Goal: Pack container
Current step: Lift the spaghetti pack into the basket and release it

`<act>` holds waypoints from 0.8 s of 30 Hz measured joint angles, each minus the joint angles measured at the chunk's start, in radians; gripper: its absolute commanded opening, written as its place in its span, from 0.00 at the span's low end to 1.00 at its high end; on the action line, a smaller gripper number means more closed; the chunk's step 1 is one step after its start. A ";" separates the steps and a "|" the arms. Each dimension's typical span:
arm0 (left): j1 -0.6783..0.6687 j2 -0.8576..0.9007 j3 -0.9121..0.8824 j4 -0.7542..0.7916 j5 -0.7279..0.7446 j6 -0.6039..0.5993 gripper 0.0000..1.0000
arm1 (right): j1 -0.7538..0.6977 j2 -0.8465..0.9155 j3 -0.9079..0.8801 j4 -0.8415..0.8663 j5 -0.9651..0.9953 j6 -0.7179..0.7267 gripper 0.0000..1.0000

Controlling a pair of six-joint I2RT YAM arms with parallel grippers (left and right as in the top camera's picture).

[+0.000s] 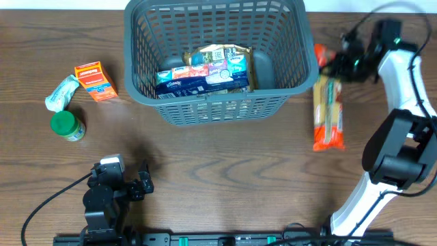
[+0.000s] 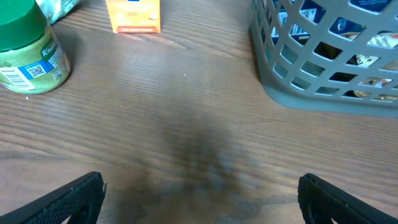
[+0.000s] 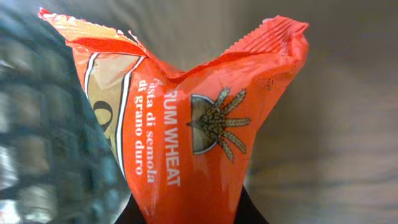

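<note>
A: Where does the right claw [image 1: 333, 65] stand?

B: It is clamped on the orange pasta packet [image 1: 328, 116], close to its crimped end. The rest of the packet hangs from the raised claw.

A: And the container [image 1: 218, 109]?

B: Just beside that claw, on its left, with the packet hanging along its wall. Several packs [image 1: 208, 72] lie on its floor.

A: How will the packet handle?

B: Judging by the film, it is light and slick, and it crumples where it is pinched, as the wrist view shows. The print reads durum wheat pasta, so the contents are probably stiff and brittle. Gripped at 1 end, the long body would likely hang and swing. A hold nearer the middle would carry it level.

A: The container itself?

B: Rigid lattice plastic, probably light enough to slide if knocked. Its thick rim is the place to take it.

A: The left claw [image 2: 202, 199]?

B: Spread open, gripping nothing, over bare surface. The container lies ahead of it to the right, and a green-lidded jar [image 2: 28, 56] ahead to the left.
</note>
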 measured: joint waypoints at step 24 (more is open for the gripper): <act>0.000 0.000 0.000 0.000 0.000 0.000 0.99 | 0.369 -0.222 0.715 0.159 -0.030 -0.051 0.01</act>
